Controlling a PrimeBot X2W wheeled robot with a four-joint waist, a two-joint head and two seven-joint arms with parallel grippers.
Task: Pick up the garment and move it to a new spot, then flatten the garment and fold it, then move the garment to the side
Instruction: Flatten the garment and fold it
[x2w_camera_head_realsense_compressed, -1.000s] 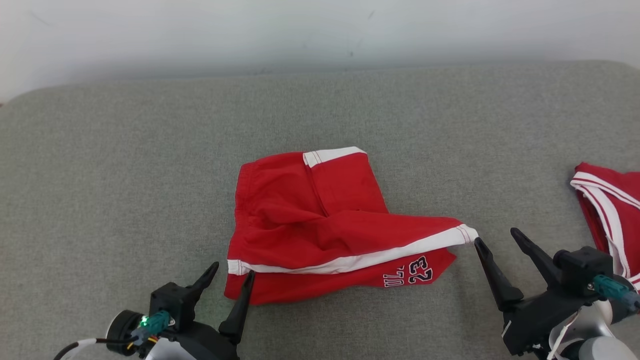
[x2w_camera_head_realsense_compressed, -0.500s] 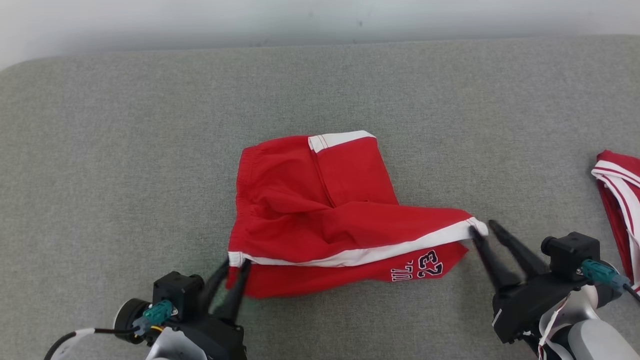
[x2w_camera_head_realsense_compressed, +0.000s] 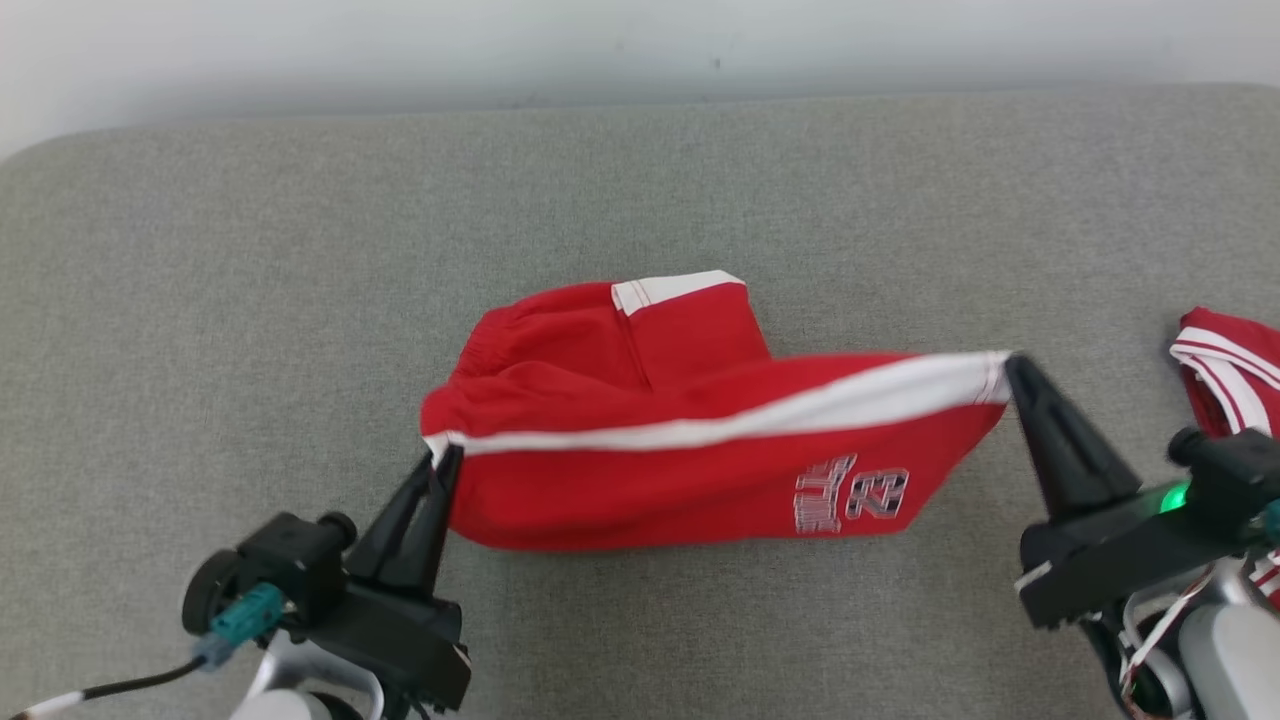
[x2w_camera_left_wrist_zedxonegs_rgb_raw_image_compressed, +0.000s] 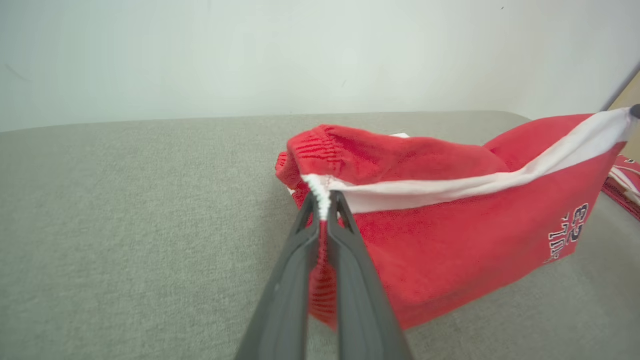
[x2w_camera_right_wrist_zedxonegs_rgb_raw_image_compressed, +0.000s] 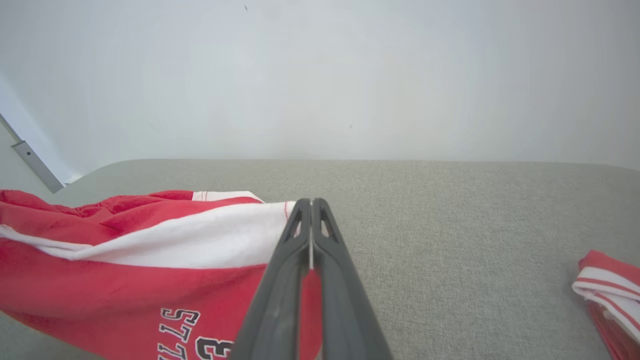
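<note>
Here the left claw (x2w_camera_head_realsense_compressed: 440, 458) is closed tight on one corner of the red shorts (x2w_camera_head_realsense_compressed: 640, 490), right at the waistband end of the white side stripe. In its wrist view the white edge is squeezed between the two dark fingers (x2w_camera_left_wrist_zedxonegs_rgb_raw_image_compressed: 292, 280), with red cloth showing in the slit below the tips. The right claw (x2w_camera_head_realsense_compressed: 1012, 364) is clamped on the other end of the same stripe, at the leg hem. Its fingers (x2w_camera_right_wrist_zedxonegs_rgb_raw_image_compressed: 280, 290) are pressed together with a sliver of cloth between them.

The stripe runs taut from one claw to the other, lifted above the grey cushion (x2w_camera_head_realsense_compressed: 250, 300). Red cloth hangs below it, and the printed number sits nearer the right claw than the left. Beyond the stripe, the rest of the shorts slumps onto the cushion on the far side of both claws. I cannot tell whether the hanging lower edge touches the cushion.

A second red-and-white garment (x2w_camera_head_realsense_compressed: 1225, 375) lies on the cushion just to the outer side of the right claw, apart from the shorts. A pale wall (x2w_camera_head_realsense_compressed: 640, 40) rises past the cushion's far edge.
</note>
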